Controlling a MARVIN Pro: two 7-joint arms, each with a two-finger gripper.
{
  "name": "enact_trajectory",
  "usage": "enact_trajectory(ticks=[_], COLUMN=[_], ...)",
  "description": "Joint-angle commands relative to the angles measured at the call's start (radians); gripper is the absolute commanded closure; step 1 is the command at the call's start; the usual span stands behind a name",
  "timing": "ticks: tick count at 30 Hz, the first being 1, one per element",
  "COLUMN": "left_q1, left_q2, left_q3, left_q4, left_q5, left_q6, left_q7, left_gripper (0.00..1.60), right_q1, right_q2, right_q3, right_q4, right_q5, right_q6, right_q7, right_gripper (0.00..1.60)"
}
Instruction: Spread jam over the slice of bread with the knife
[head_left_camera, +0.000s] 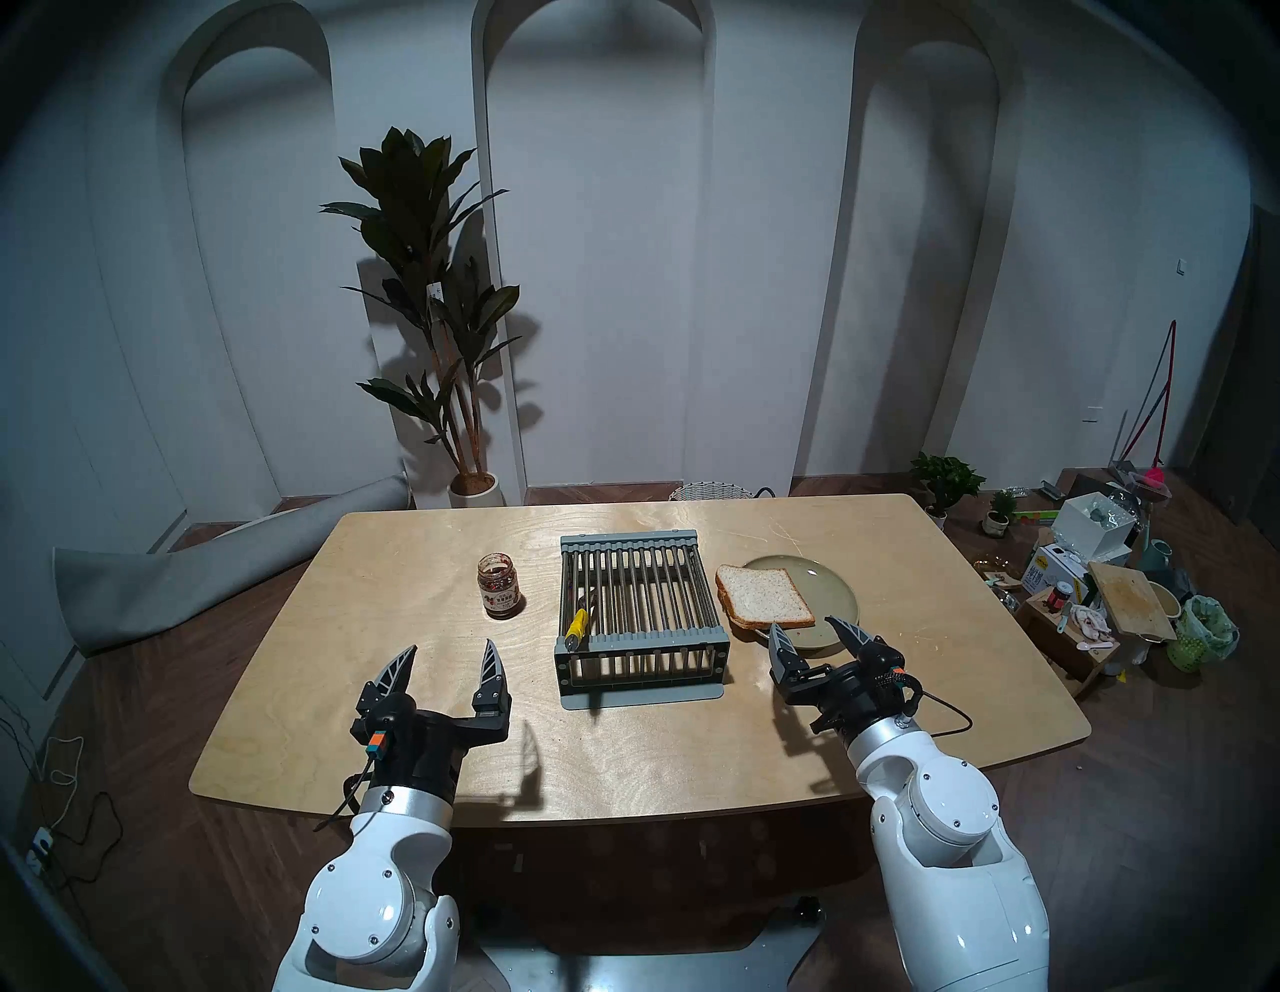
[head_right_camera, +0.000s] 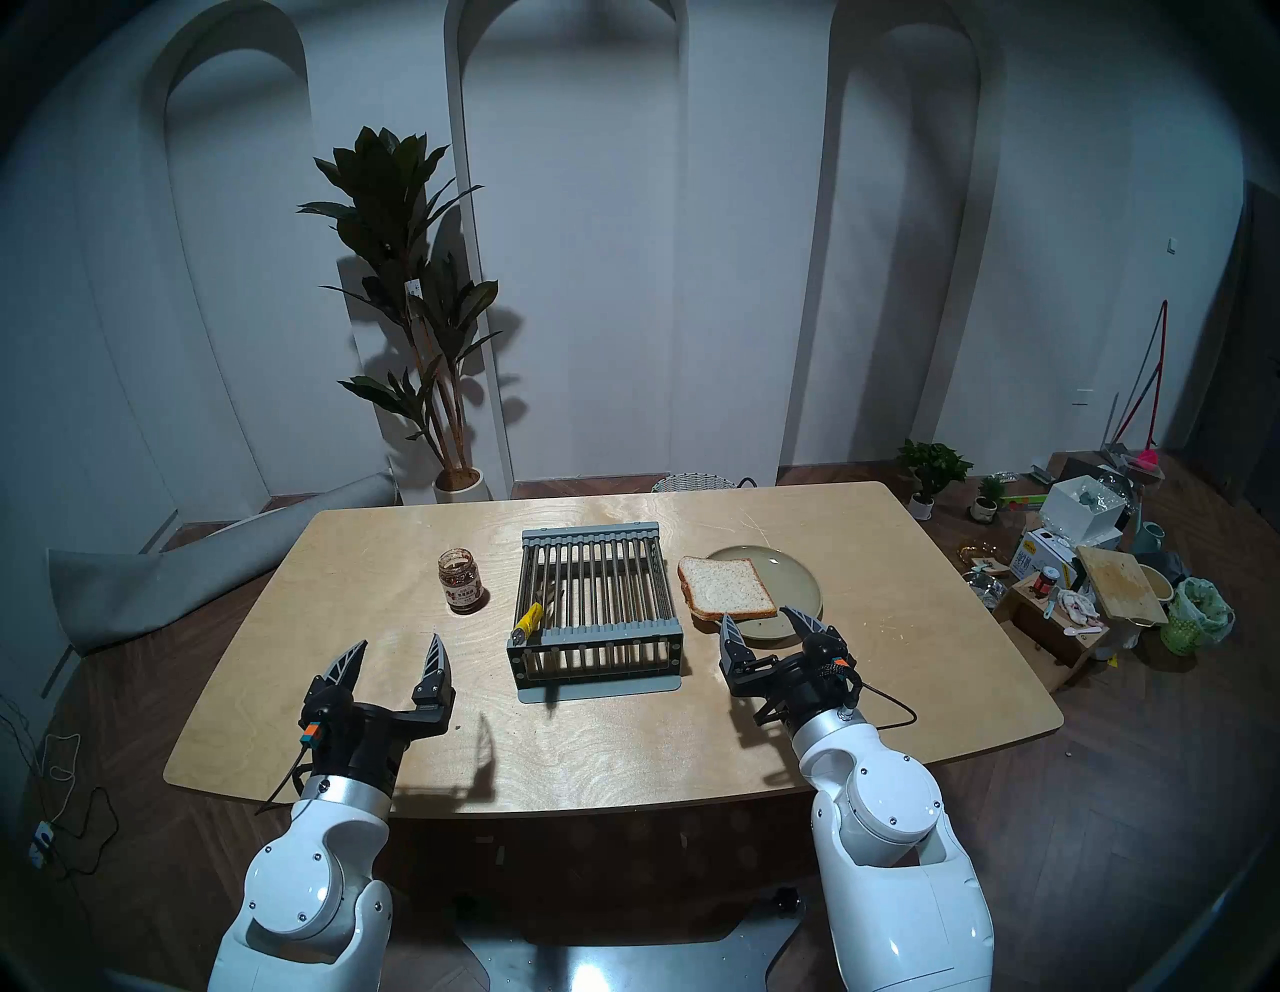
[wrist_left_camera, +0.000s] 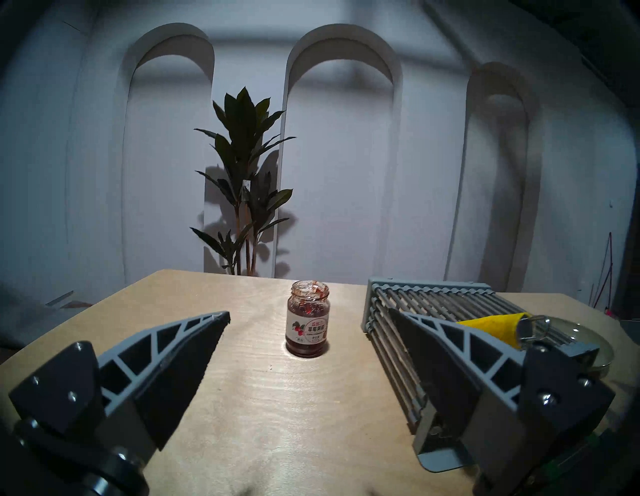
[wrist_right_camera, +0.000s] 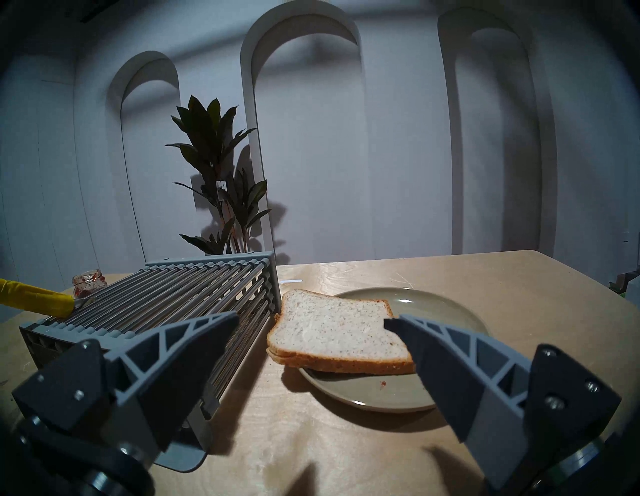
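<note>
1. Table (head_left_camera: 427, 664): pale wooden top with rounded corners, bearing every item listed below.
2. Jar (head_left_camera: 499, 585): small labelled glass jar, no lid on it, standing upright on the table to the left of the rack and well apart from it. The jam (wrist_left_camera: 306, 313) inside is dark red-brown, with smears on the inner glass and around the mouth.
3. Rack (head_left_camera: 641, 609): grey frame with metal bars, at the table's middle, between the jar and the plate.
4. Knife (head_left_camera: 577, 625): yellow handle with a metal ring at its end, lying on the rack's bars near the front left corner. The blade runs toward the far side and is hard to make out among the bars.
5. Plate (head_left_camera: 828, 578): round, olive-green, just to the right of the rack. A small red speck sits on its near part in the right wrist view.
6. Slice of bread (head_left_camera: 764, 594): pale, speckled, brown-crusted, lying flat on the plate's left side and overhanging its rim toward the rack. A second slice appears to lie beneath it. No jam on its top face.
7. Left gripper (head_left_camera: 450, 661): jaws spread wide, empty, hovering over the near left table, in line with the jar but well short of it.
8. Right gripper (head_left_camera: 816, 634): jaws spread wide, empty, at the plate's near edge, near the bread's front corner; contact cannot be judged.
</note>
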Motion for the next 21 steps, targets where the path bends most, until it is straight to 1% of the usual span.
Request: enact_trajectory(ticks=[1, 2, 4, 5, 9, 11, 16, 19, 21], left_q1=[-0.02, -0.03, -0.057, -0.071, -0.12, -0.132, -0.138, -0.126, -0.109], left_q2=[-0.003, -0.004, 0.0, 0.0, 0.005, 0.008, 0.016, 0.033, 0.042], left_q3=[0.013, 0.018, 0.027, 0.034, 0.056, 0.066, 0.089, 0.104, 0.113], left_q4=[0.008, 0.025, 0.048, 0.062, 0.1, 0.11, 0.12, 0.114, 0.101], left_q5=[0.015, 0.023, 0.02, 0.031, 0.036, 0.039, 0.033, 0.017, -0.002], left_q6=[-0.106, -0.139, -0.168, -0.182, -0.193, -0.2, -0.24, -0.279, -0.292], left_q7=[-0.032, -0.028, -0.035, -0.033, -0.049, -0.058, -0.087, -0.121, -0.142], left_gripper=[0.0, 0.0, 0.0, 0.0, 0.0, 0.0, 0.0, 0.0, 0.0], right_q1=[0.031, 0.031, 0.031, 0.031, 0.032, 0.032, 0.035, 0.038, 0.04], right_q2=[0.002, 0.002, 0.002, 0.002, 0.001, 0.0, -0.003, -0.003, -0.002], right_q3=[0.013, 0.015, 0.017, 0.018, 0.025, 0.028, 0.037, 0.039, 0.039], right_q4=[-0.007, -0.007, -0.006, -0.007, -0.003, -0.004, 0.005, 0.009, 0.013], right_q5=[0.023, 0.024, 0.023, 0.021, 0.022, 0.02, 0.018, 0.015, 0.014], right_q6=[-0.026, -0.026, -0.029, -0.03, -0.032, -0.034, -0.036, -0.038, -0.039], right_q7=[0.015, 0.015, 0.014, 0.012, 0.007, 0.004, -0.004, -0.012, -0.015], right_gripper=[0.0, 0.0, 0.0, 0.0, 0.0, 0.0, 0.0, 0.0, 0.0])
